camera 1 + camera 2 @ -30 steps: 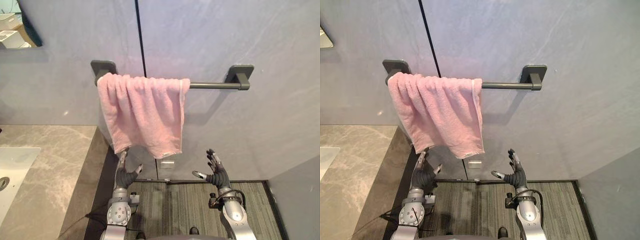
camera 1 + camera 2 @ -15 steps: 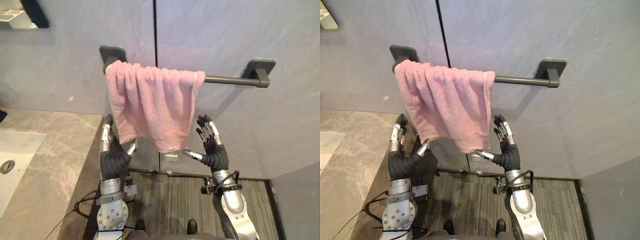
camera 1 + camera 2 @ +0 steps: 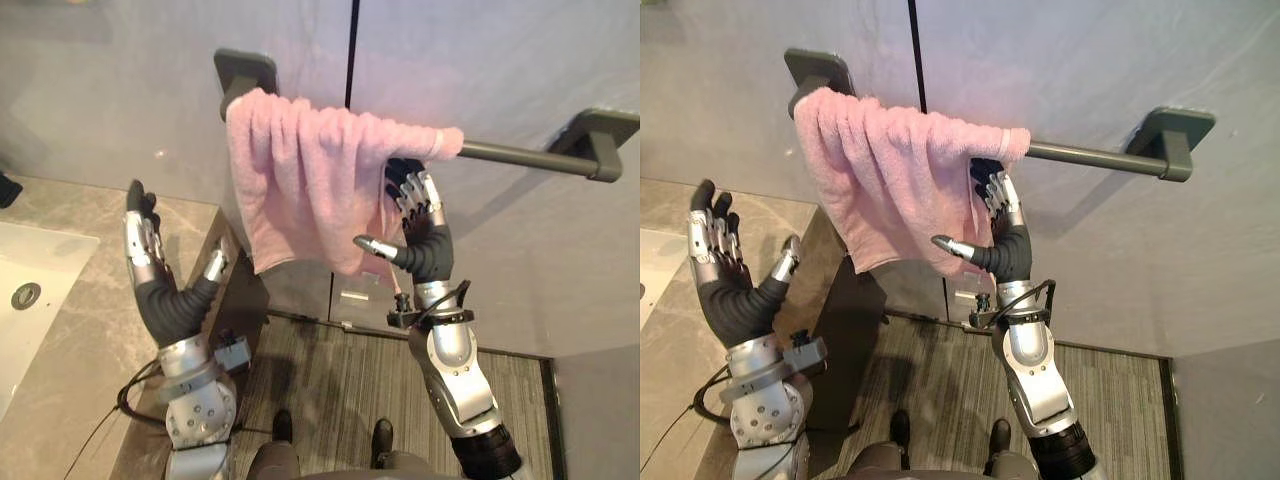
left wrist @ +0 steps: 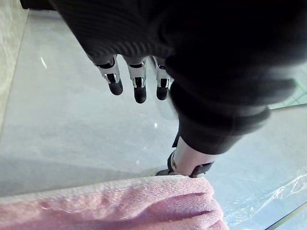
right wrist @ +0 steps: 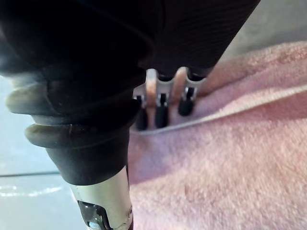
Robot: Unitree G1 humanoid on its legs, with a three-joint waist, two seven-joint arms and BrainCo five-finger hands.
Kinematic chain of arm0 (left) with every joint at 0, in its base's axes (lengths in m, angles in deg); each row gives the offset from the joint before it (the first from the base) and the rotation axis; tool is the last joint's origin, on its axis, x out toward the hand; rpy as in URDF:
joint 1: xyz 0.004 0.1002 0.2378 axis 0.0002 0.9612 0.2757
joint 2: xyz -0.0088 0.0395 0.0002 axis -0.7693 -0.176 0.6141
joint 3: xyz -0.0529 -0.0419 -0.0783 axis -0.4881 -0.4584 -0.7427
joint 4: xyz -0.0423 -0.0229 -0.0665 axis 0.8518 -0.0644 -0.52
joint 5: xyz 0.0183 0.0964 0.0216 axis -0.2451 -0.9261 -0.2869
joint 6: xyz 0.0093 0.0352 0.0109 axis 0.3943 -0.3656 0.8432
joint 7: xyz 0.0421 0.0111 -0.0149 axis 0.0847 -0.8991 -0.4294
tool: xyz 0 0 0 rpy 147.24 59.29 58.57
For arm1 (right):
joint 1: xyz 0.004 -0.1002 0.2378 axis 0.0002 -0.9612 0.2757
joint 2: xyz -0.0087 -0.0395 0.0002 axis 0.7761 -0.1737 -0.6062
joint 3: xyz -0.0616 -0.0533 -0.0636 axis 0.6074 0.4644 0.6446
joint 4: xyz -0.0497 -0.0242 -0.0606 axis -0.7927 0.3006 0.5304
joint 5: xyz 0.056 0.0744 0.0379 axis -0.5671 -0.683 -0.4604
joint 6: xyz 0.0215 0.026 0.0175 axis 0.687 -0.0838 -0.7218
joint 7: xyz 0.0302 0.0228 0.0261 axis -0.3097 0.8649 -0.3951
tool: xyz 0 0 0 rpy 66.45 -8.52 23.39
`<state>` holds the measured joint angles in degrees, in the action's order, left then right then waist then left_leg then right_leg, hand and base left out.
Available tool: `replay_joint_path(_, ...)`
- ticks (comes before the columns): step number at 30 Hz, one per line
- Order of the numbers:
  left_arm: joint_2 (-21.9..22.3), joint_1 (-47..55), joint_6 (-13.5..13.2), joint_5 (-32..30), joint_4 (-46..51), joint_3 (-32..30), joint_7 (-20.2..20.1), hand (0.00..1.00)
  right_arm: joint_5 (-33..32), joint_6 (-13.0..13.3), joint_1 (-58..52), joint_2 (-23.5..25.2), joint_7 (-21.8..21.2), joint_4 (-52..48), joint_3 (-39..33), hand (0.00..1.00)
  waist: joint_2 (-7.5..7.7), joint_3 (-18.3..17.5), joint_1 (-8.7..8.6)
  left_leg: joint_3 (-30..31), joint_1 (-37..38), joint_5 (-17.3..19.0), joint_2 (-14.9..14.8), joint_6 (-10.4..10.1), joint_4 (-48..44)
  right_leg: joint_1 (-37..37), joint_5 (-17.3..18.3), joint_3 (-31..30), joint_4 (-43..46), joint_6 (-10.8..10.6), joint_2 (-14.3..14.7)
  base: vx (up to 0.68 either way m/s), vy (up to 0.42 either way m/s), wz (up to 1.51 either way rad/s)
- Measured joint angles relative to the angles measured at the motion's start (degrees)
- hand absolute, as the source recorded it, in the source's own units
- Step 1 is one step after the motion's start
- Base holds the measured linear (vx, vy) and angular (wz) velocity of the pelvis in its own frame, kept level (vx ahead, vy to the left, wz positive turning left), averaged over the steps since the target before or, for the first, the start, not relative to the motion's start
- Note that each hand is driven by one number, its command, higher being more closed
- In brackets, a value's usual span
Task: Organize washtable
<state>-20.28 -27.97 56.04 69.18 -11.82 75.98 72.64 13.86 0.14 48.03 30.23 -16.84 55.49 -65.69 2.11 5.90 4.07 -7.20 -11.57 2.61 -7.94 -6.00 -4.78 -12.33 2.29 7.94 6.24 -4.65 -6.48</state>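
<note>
Right hand point(image 3: 425, 243) fingers straight against pink towel point(image 3: 300, 180) on rail point(image 3: 520, 157)

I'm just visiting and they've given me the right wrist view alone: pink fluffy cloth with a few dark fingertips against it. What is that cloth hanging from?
Observer: The pink towel is draped over a dark rail fixed to the grey wall.
Operator: Is the hand gripping it?
Observer: No. The right hand stands upright at the towel's right edge, just under the rail, with its fingers straight and its thumb stuck out sideways.
Operator: And the other hand?
Observer: The left hand is raised and open above a stone counter, apart from the towel.
</note>
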Motion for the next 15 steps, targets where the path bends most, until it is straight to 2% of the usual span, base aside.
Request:
replay_joint_path(5,-0.18,-12.6,2.67,2.86,-5.53,-0.02,-0.12,0.0,-0.25,0.16,6.08,1.7,0.52,3.25,-2.38,0.0,-0.13,2.69,-0.17,0.3,-2.41,-2.0,0.08,-0.06,1.32,-3.78,-0.02,-0.05,1.9,0.04,-0.07,-0.08,-0.032,0.02)
replay_joint_path(7,-0.21,-14.74,3.06,3.39,-6.34,-0.18,-0.12,0.0,-0.69,0.17,7.24,2.12,0.51,3.3,-2.57,0.0,-0.22,3.39,-0.27,0.3,-2.51,-2.7,0.13,-0.12,2.15,-4.36,-0.05,-0.08,2.18,0.09,-0.08,-0.06,-0.029,0.0)
replay_joint_path(12,-1.01,-24.1,4.37,6.16,-11.14,-1.85,-0.12,0.0,-5.24,1.24,12.95,3.7,0.53,6.01,-2.99,0.0,-0.5,5.36,-0.22,0.26,-3.02,-4.76,0.36,-0.35,4.66,-6.37,-0.39,-0.15,2.67,0.54,0.11,-0.05,-0.019,-0.01)
replay_joint_path(13,-1.35,-25.68,4.66,7.63,-11.19,-2.09,-0.19,1.0,-5.85,1.37,14.39,4.16,0.48,6.23,-3.09,0.0,-0.51,5.39,-0.3,0.27,-3.84,-5.09,0.33,-0.35,4.91,-7.37,-0.56,-0.17,2.67,0.72,0.23,-0.05,-0.015,-0.01)
replay_joint_path(15,-1.83,-28.4,5.21,9.58,-11.78,-2.35,-0.21,1.0,-7.29,2.36,16.32,4.67,0.31,6.96,-2.9,0.0,-0.87,6.08,-0.22,0.34,-4.6,-5.45,0.23,-0.39,5.05,-8.19,-0.75,-0.15,2.67,0.85,0.38,-0.02,-0.013,-0.01)
